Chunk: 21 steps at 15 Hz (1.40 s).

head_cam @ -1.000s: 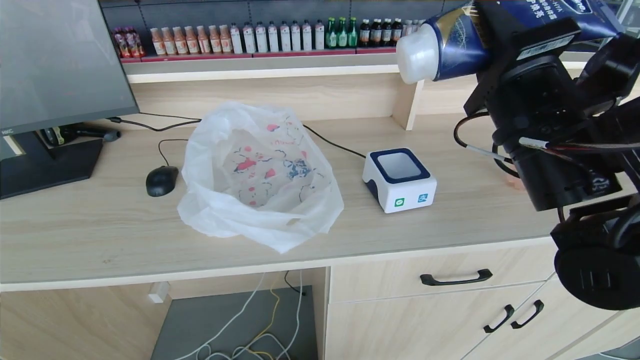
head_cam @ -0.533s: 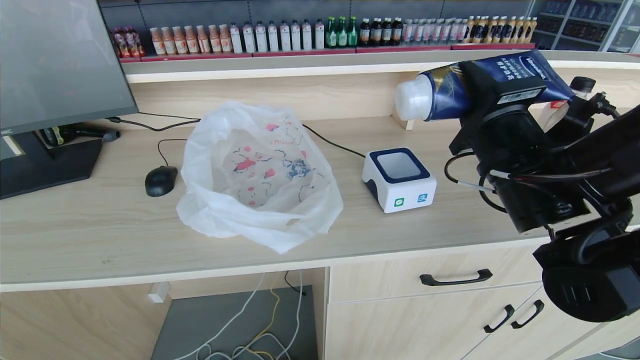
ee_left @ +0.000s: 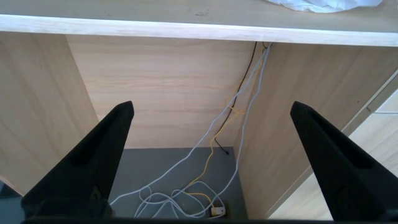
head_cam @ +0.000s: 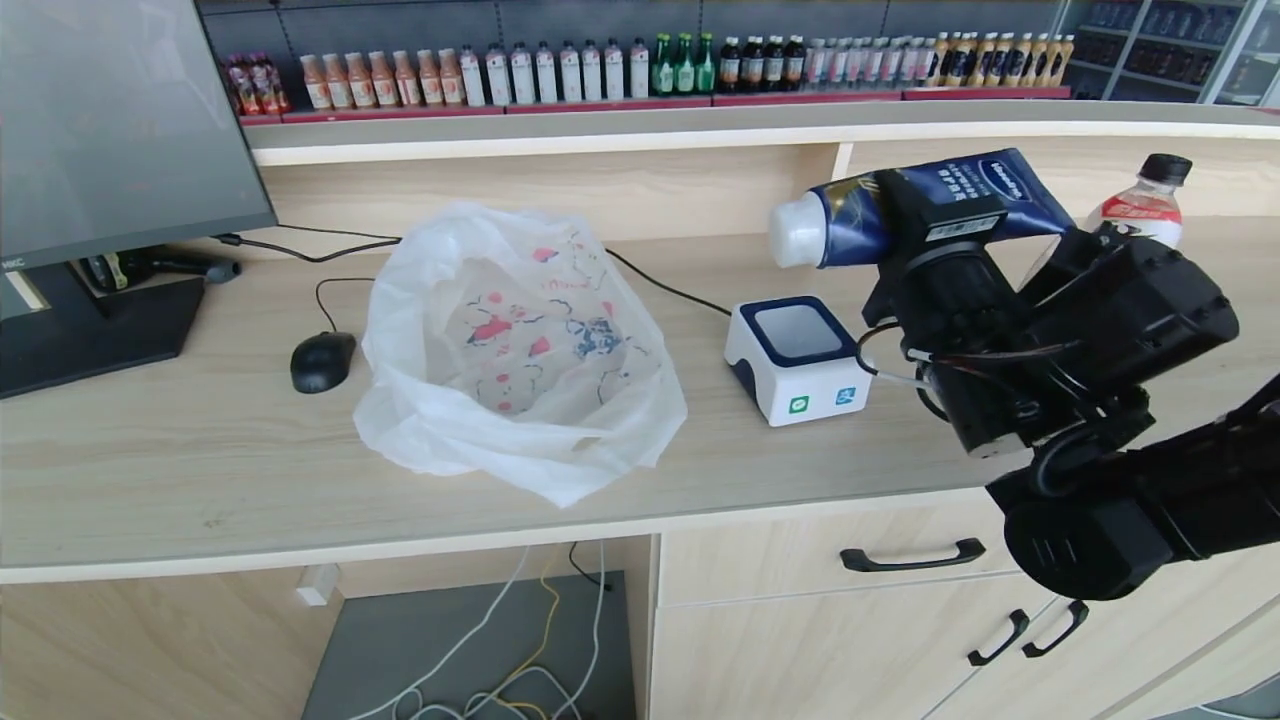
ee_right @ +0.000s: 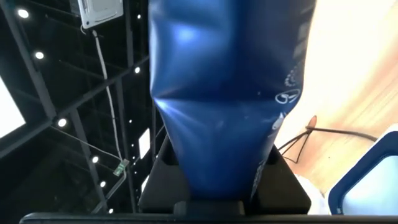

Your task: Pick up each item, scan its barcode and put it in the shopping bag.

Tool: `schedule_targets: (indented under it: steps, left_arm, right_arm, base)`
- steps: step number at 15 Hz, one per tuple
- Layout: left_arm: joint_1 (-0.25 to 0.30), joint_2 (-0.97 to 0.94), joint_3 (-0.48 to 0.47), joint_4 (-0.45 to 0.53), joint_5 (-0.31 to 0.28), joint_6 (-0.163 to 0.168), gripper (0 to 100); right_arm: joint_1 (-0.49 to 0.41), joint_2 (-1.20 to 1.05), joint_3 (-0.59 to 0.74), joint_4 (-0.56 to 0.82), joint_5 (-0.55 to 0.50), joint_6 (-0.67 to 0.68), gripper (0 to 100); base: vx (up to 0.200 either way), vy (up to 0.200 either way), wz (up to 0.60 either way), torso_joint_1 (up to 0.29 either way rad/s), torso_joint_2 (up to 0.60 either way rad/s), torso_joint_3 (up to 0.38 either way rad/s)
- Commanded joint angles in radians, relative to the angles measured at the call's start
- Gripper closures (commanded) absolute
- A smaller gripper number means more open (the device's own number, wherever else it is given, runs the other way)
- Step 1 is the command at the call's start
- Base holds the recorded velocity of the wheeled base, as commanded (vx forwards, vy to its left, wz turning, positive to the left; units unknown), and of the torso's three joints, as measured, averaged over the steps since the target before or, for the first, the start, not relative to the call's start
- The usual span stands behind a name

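Noted blue pouch [head_cam: 850, 215] clamped in right fingers [head_cam: 905, 205] over the table [head_cam: 200, 470], long axis near level, white cap [head_cam: 797, 232] leftward, above scanner [head_cam: 797, 360]'s right side, shopping bag [head_cam: 520, 350] farther left; left fingers [ee_left: 93, 162] parted below table edge.

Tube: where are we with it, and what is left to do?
Done: the tube is off the counter, right gripper shut on it. In hand: it hangs in the air near the scanner; no sign tells whether it has scanned. Left: drop it in the bag, which looks empty, then handle the bottle standing on the counter.
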Motion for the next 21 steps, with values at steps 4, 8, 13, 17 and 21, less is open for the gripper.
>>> schedule_targets:
  steps: [4, 8, 13, 17, 21]
  left_arm:
    - [0.001, 0.0, 0.0, 0.0, 0.0, 0.0, 0]
    - [0.001, 0.0, 0.0, 0.0, 0.0, 0.0, 0]
    - [-0.001, 0.0, 0.0, 0.0, 0.0, 0.0, 0]
    - [0.001, 0.0, 0.0, 0.0, 0.0, 0.0, 0]
    - [0.001, 0.0, 0.0, 0.0, 0.0, 0.0, 0]
  right_arm:
    - [-0.041, 0.076, -0.032, -0.001, -0.001, 0.018, 100]
    - [-0.04, 0.1, -0.03, -0.001, -0.001, 0.032, 100]
    - [-0.025, 0.131, -0.016, -0.001, -0.001, 0.032, 100]
    - [-0.011, 0.142, -0.005, -0.001, -0.001, 0.027, 100]
    - [-0.012, 0.129, -0.005, -0.001, -0.001, 0.027, 100]
  base:
    - [0.0, 0.0, 0.0, 0.0, 0.0, 0.0]
    - [0.0, 0.0, 0.0, 0.0, 0.0, 0.0]
    - [0.0, 0.0, 0.0, 0.0, 0.0, 0.0]
    - [0.0, 0.0, 0.0, 0.0, 0.0, 0.0]
    - [0.0, 0.0, 0.0, 0.0, 0.0, 0.0]
